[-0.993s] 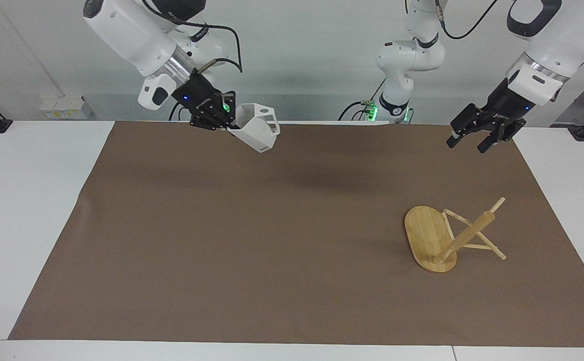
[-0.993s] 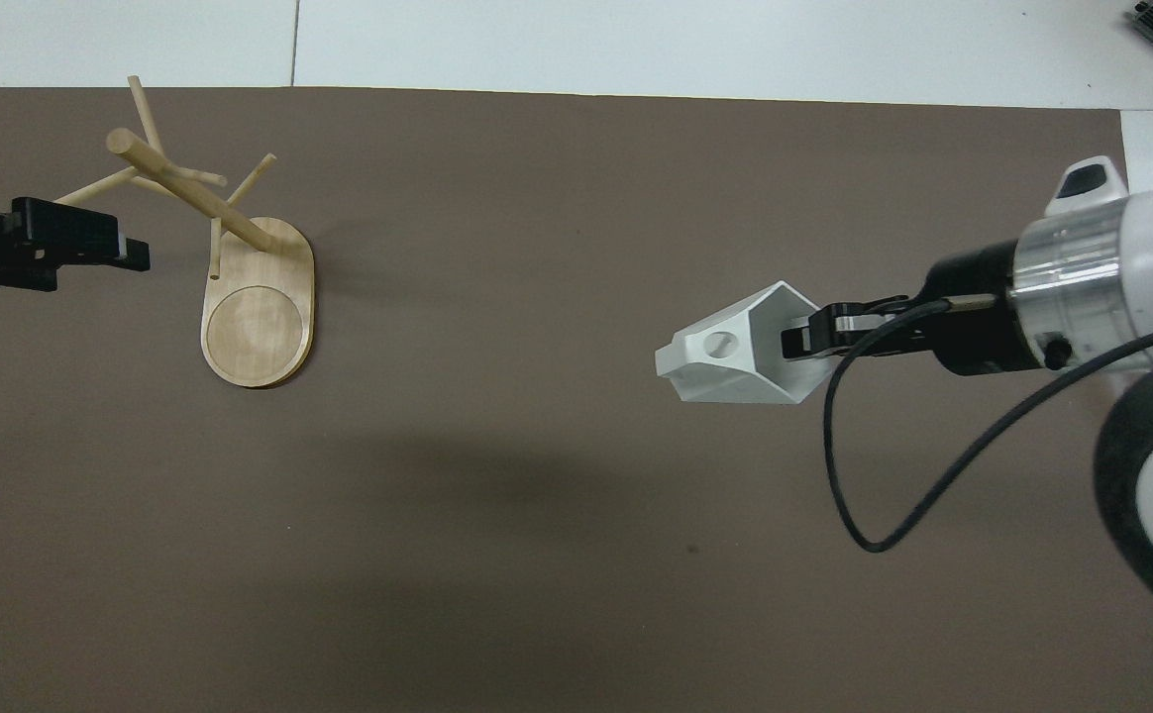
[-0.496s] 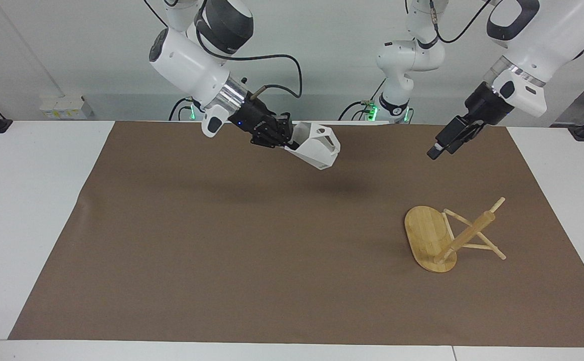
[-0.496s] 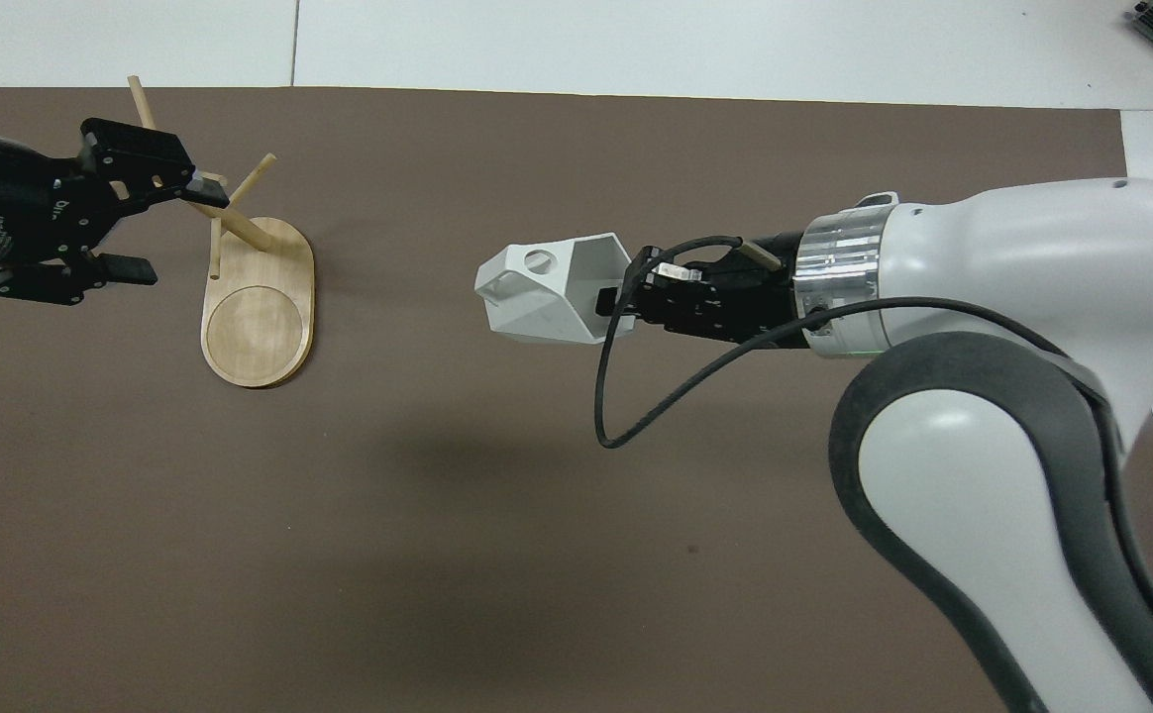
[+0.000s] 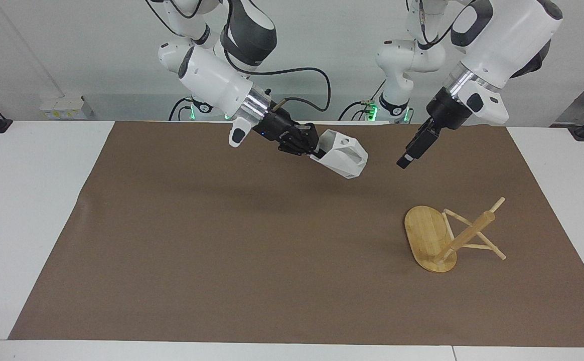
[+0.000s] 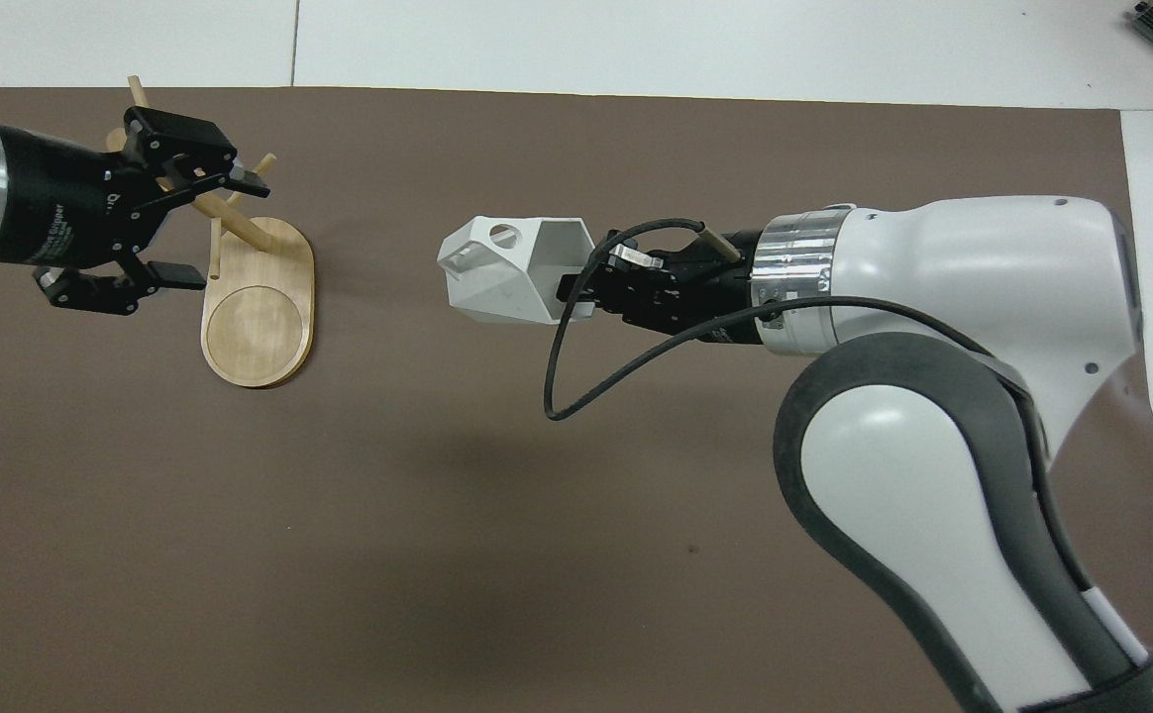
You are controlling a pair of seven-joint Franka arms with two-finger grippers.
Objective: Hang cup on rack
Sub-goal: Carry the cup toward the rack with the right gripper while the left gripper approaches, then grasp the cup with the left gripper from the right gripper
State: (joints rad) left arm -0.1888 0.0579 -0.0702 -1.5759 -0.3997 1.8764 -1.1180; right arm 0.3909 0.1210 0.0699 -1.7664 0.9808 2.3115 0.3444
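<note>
Two arms work above a brown mat [image 5: 222, 250] that covers the white table [image 5: 26, 210]. Small white lettering runs along the body of the left gripper [image 6: 202, 228], too small to read; no other writing shows.

Right gripper [image 5: 317, 150]: fingers pinched on the rim wall of the cup [image 5: 343, 153], which hangs tilted in the air over the middle of the mat, its pierced handle [image 6: 482, 241] uppermost in the overhead view. A second ago the cup was well inside the mat, toward the right arm's end; it has since travelled toward the left arm's end and slightly lower.

Left gripper: fingers spread, raised over the mat, nearer to the robots than the rack [image 5: 445, 238] in the facing view; from overhead it covers the rack's pegs. A second ago it hung over the mat's corner at the left arm's end.

Rack: standing upright on the mat toward the left arm's end, resting on its oval base, post pointing straight up. Its position is unchanged.
</note>
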